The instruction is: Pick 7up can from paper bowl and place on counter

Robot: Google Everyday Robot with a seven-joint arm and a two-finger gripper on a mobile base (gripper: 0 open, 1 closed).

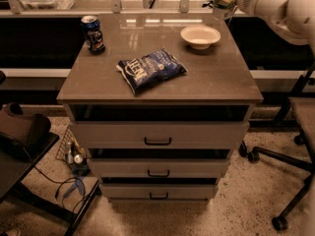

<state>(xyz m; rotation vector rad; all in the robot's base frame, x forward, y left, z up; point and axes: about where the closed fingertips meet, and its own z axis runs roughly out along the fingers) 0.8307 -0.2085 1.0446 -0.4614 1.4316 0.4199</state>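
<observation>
Pale 7up can, label unreadable, hangs clamped in tool beyond paper bowl.

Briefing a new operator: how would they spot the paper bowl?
On the counter above the drawers, look to the back right, near the raised hand holding the 7up can. The paper bowl is the only white, round dish there.

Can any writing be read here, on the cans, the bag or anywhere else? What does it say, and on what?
Nothing can be quoted as it reads.
Blue snack bag: large white lettering, too blurred to read.
Dark blue can: label marks, too small to read.
7up can, held by the gripper up by the counter's far right corner: no readable text.
Paper bowl: plain, no text.
</observation>
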